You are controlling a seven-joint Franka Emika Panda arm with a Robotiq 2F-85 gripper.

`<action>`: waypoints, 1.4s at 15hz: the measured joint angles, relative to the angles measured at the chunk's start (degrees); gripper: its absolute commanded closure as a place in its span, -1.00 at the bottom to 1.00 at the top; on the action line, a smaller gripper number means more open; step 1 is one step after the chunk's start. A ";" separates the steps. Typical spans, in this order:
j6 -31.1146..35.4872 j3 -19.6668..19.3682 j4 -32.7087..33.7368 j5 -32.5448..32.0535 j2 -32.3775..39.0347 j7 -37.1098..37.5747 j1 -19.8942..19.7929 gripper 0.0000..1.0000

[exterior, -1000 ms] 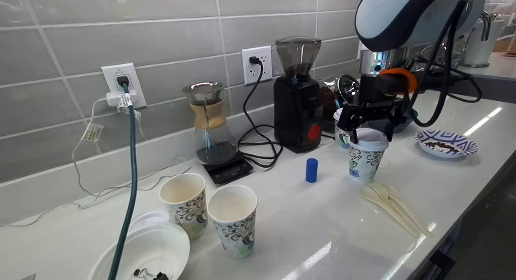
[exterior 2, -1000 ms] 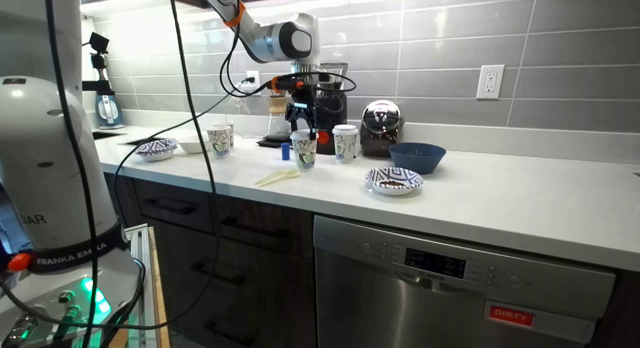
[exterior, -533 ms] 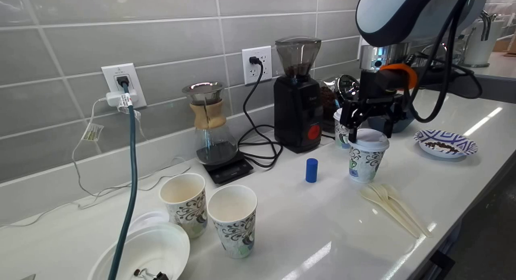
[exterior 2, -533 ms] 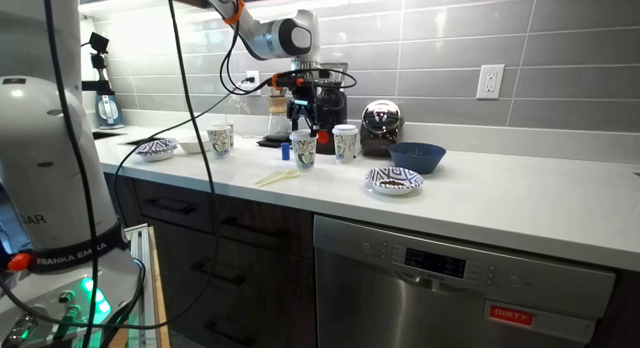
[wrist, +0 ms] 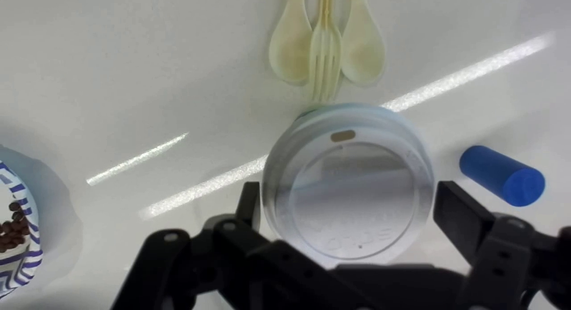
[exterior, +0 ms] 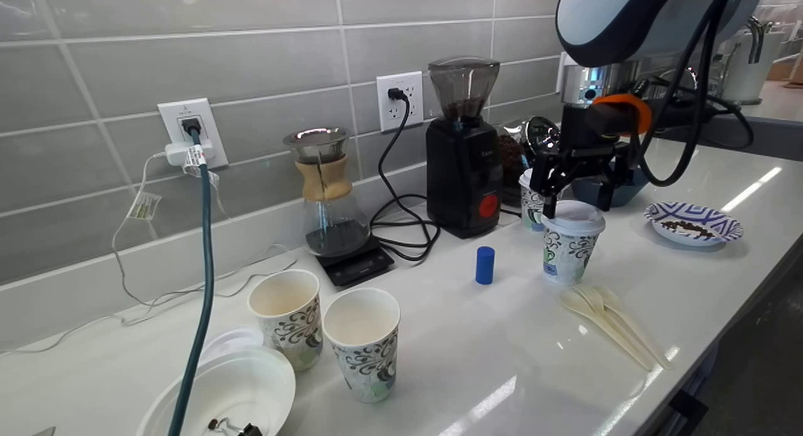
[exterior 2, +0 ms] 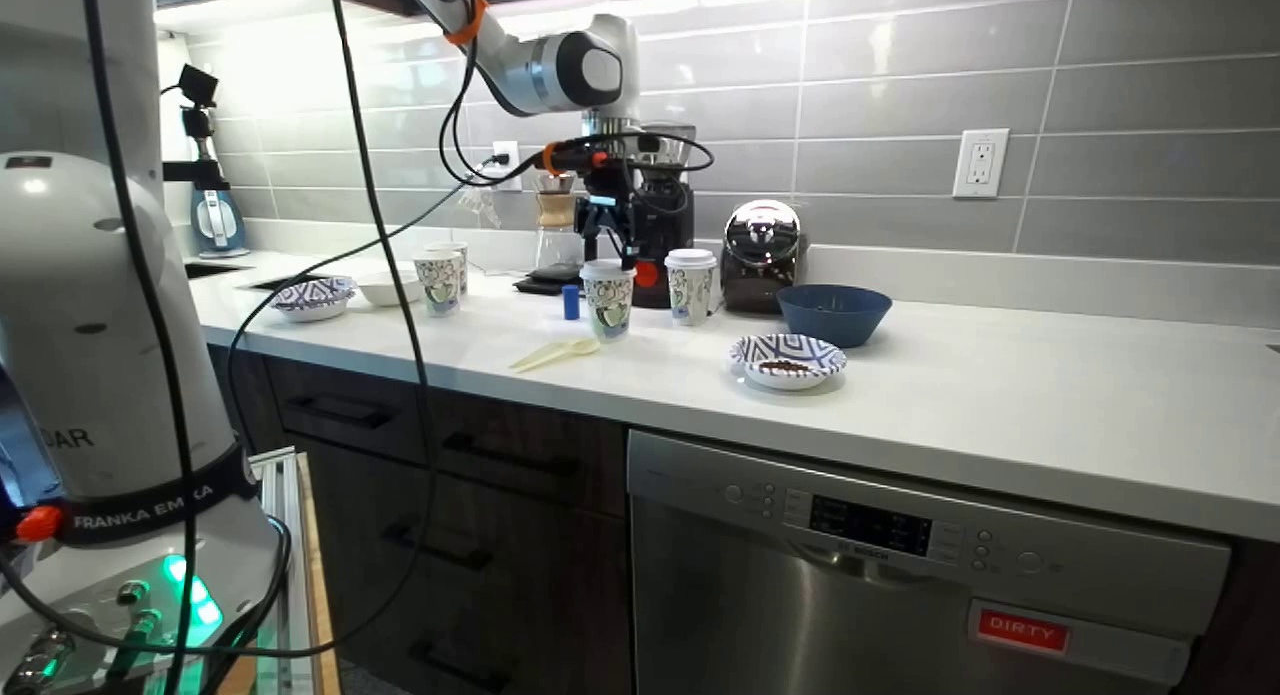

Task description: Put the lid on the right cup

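White lid [exterior: 574, 216] seen on paper cup [exterior: 568, 254], gripper [exterior: 576, 207] spread

In an exterior view, the lid is carried by the upright paper cup. In an exterior view, another lidded cup [exterior 2: 690, 293] is seen near it. In the wrist view, the lid is shown between two fingers [wrist: 461, 223], which are set apart in released state.

An exterior view from above the surface [exterior: 458, 335], angled along the wall [exterior: 263, 66], an exterior view farther back, facing the dishwasher [exterior 2: 900, 595], wrist view close, aimed down onto the lid [wrist: 352, 203], shared by all.
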 measured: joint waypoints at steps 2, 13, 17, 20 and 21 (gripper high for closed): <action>-0.43 0.00 0.00 0.00 -0.56 0.01 0.00 -1.00; -5.29 -0.16 -2.64 0.42 -11.62 -5.45 -0.79 -1.00; -2.39 -1.66 -10.18 2.01 -22.05 -10.11 -1.95 -1.00; -2.22 -3.40 -15.48 3.29 -30.92 -14.00 -2.03 -1.00; -2.22 -3.93 -17.11 3.33 -34.02 -14.90 -2.03 -1.00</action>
